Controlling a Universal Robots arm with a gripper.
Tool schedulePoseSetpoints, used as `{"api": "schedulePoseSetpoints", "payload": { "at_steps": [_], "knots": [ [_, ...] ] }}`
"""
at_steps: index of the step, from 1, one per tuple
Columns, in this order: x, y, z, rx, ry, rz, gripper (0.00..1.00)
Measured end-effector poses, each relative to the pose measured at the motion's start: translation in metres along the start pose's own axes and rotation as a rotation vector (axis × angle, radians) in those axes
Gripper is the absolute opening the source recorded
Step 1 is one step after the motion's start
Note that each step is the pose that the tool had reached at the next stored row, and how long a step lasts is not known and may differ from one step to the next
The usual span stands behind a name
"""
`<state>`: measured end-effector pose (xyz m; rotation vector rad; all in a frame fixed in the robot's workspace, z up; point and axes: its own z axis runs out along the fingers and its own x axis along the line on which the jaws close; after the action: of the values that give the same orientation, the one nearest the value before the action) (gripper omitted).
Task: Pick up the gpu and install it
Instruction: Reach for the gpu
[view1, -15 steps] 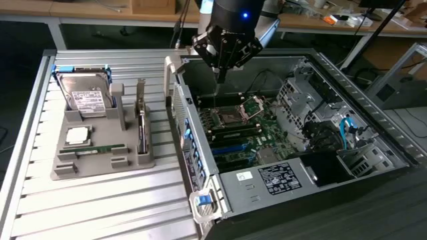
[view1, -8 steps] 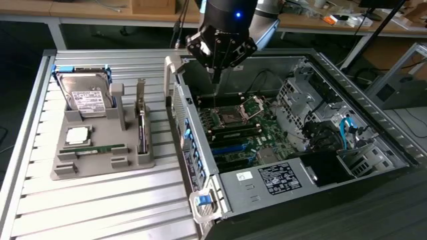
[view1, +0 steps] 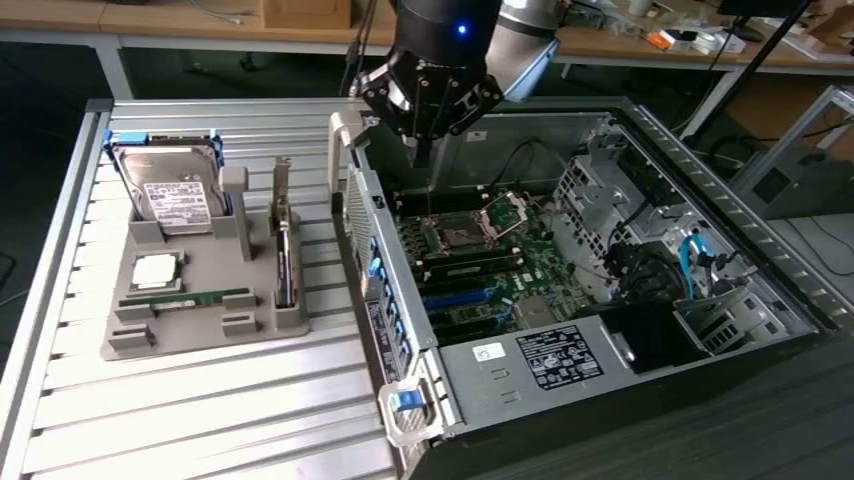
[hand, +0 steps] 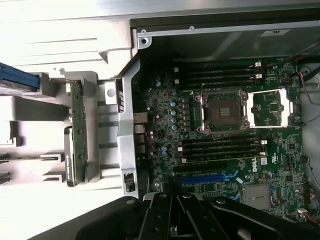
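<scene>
The thin, flat green-and-dark gpu card (view1: 283, 240) stands on its long edge in a slot at the right side of a grey moulded plastic tray (view1: 200, 335), left of centre in the exterior view. Its long axis runs from the upper part of the frame towards the lower part, roughly parallel with the nearby side wall of the open grey metal computer case (view1: 747, 265). Its narrow edge faces upward and its broad faces look towards the exterior view's left and right.

In the wrist view the gpu card (hand: 78, 117) shows as a slim green strip, with a dark, silver-edged part lying along one side for part of its length. I cannot tell which end carries the bracket.

The black robot gripper (view1: 420, 158) hangs at the upper centre of the exterior view. It is just inside the case's upper left corner, above the edge of the green motherboard (view1: 541, 270). Its fingers are pressed together and pinch nothing, and the wrist view also shows the gripper (hand: 172, 201) drawn together over the board. The gripper is apart from the card, with the case wall between them.

Also on the tray are a boxy silver hard drive with a white label (view1: 174, 195), a small square silver processor chip (view1: 156, 268) and a slim green memory stick (view1: 187, 297). The tray and the case rest on a slatted aluminium table (view1: 200, 425).
</scene>
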<state>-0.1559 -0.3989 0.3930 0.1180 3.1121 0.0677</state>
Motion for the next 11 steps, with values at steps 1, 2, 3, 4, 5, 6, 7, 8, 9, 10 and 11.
{"api": "schedulePoseSetpoints", "payload": {
  "at_steps": [1, 2, 3, 4, 5, 6, 7, 8, 9, 10, 11],
  "knots": [
    [0.0016, -0.0001, 0.0000, 0.0001, 0.0001, 0.000, 0.11],
    [0.0034, -0.0003, 0.0000, 0.0000, 0.0000, 0.000, 0.11],
    [0.0050, -0.0004, 0.0001, -0.0001, 0.0000, 0.000, 0.11],
    [0.0060, -0.0004, 0.0002, -0.0001, 0.0000, 0.000, 0.11],
    [0.0068, -0.0005, 0.0001, 0.0000, 0.0000, 0.000, 0.11],
    [0.0073, -0.0006, 0.0002, 0.0000, 0.0000, 0.000, 0.11],
    [0.0083, -0.0007, 0.0002, 0.0001, 0.0000, 0.000, 0.11],
    [0.0089, -0.0007, 0.0002, 0.0000, 0.0000, 0.000, 0.11],
    [0.0094, -0.0007, 0.0002, 0.0001, 0.0000, 0.000, 0.11],
    [0.0104, -0.0008, 0.0002, 0.0002, 0.0001, 0.000, 0.11],
    [0.0113, -0.0009, 0.0002, 0.0001, 0.0000, 0.000, 0.11]
  ]
}}
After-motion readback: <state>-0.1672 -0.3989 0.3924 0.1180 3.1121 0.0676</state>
